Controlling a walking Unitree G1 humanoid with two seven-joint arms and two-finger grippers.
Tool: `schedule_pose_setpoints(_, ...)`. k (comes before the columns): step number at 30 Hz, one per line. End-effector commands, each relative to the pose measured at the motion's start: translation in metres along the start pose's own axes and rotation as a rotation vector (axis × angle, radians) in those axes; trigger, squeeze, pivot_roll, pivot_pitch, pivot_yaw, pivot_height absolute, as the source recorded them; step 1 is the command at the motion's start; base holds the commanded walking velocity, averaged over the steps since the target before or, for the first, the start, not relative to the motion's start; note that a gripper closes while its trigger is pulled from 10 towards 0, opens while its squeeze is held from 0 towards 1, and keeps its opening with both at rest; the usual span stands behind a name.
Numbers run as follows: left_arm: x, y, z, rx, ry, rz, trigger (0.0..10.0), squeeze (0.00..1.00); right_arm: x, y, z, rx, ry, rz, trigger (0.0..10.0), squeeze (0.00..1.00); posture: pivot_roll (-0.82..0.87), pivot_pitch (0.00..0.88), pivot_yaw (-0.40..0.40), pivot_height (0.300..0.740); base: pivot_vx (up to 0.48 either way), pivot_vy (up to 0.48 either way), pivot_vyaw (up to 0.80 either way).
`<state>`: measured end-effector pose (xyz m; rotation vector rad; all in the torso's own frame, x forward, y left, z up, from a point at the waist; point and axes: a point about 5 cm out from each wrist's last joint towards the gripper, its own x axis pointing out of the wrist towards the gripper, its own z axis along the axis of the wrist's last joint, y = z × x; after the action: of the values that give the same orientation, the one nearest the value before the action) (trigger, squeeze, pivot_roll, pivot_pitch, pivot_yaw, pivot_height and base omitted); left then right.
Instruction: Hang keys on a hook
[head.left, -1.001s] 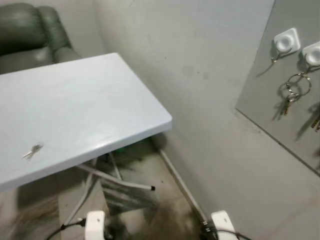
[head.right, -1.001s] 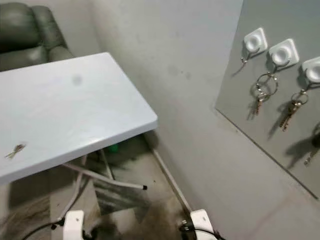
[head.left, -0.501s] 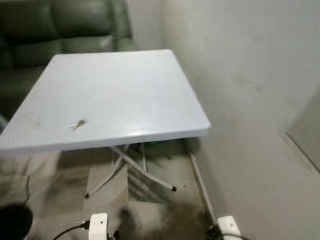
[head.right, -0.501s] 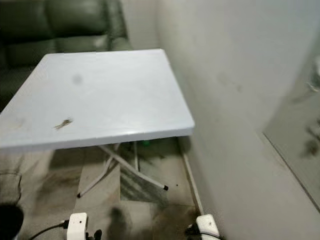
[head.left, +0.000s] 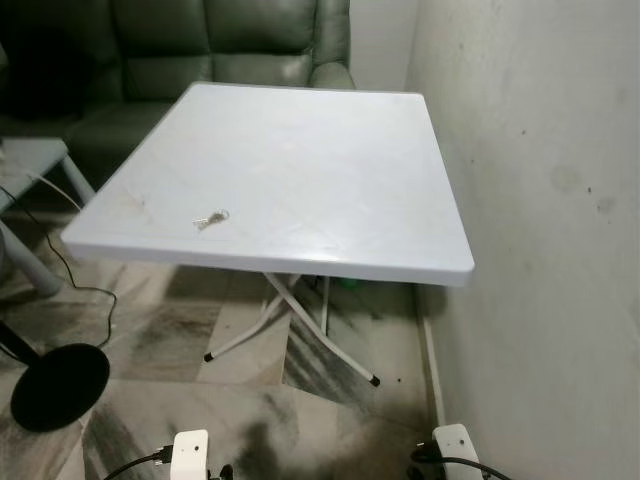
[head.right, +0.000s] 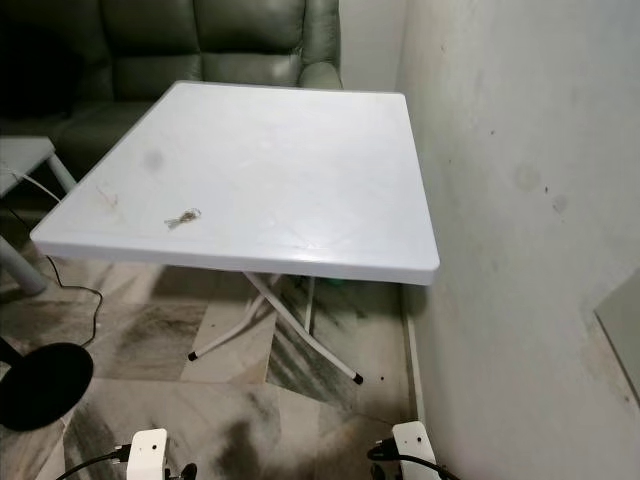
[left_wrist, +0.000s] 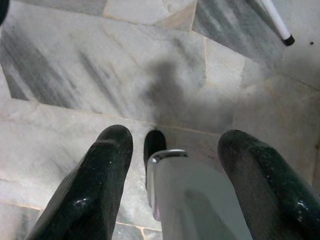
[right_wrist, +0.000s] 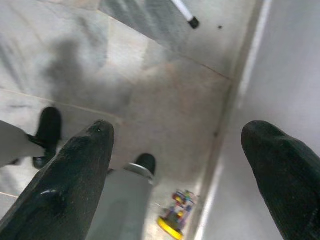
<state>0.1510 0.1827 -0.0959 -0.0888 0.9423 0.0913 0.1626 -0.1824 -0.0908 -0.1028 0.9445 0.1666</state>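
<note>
The keys (head.left: 211, 218) are small and hard to make out; one bunch lies on the white table (head.left: 330, 150), near its front-left edge. Both arms hang low over the floor (left_wrist: 75, 75), well apart from the keys. The left gripper (left_wrist: 172, 145) and right gripper (right_wrist: 175, 135) are spread wide, holding nothing.

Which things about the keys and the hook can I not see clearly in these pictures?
- Keys on the white table, left eye view: too small to count or tell their shape.
- Board on the wall, right eye view: cut off by the picture's edge, so no hook can be judged.
- Small colourful object on the floor, right wrist view: blurred.
</note>
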Motion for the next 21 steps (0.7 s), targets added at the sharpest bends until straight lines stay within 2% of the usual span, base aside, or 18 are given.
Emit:
schedule_pose_setpoints(1, 0.0004, 0.0034, 0.0027, -0.004, -0.007, 0.014, 10.0, 0.0, 0.0008, 0.001, 0.0025, 0.004, -0.005, 0.002, 10.0, 0.0, -0.1, 0.0, -0.008, 0.74, 0.0, 0.0, 0.0)
schedule_pose_setpoints(7, 0.0006, 0.004, 0.0037, -0.009, -0.009, 0.015, 10.0, 0.0, 0.0011, 0.0016, 0.0031, -0.001, -0.005, 0.007, 10.0, 0.0, -0.1, 0.0, -0.009, 0.74, 0.0, 0.0, 0.0)
schedule_pose_setpoints(16, 0.0006, 0.0045, 0.004, -0.007, -0.009, 0.009, 10.0, 0.0, 0.0012, 0.0025, 0.0029, -0.003, -0.004, 0.011, 10.0, 0.0, -0.09, 0.0, -0.008, 0.74, 0.0, 0.311, 0.0)
schedule_pose_setpoints(21, 0.0006, 0.0046, 0.0042, -0.007, -0.01, 0.006, 10.0, 0.0, 0.0013, 0.0031, 0.0031, -0.002, -0.005, 0.014, 10.0, 0.0, -0.09, 0.0, -0.009, 0.74, 0.0, 0.0, 0.0)
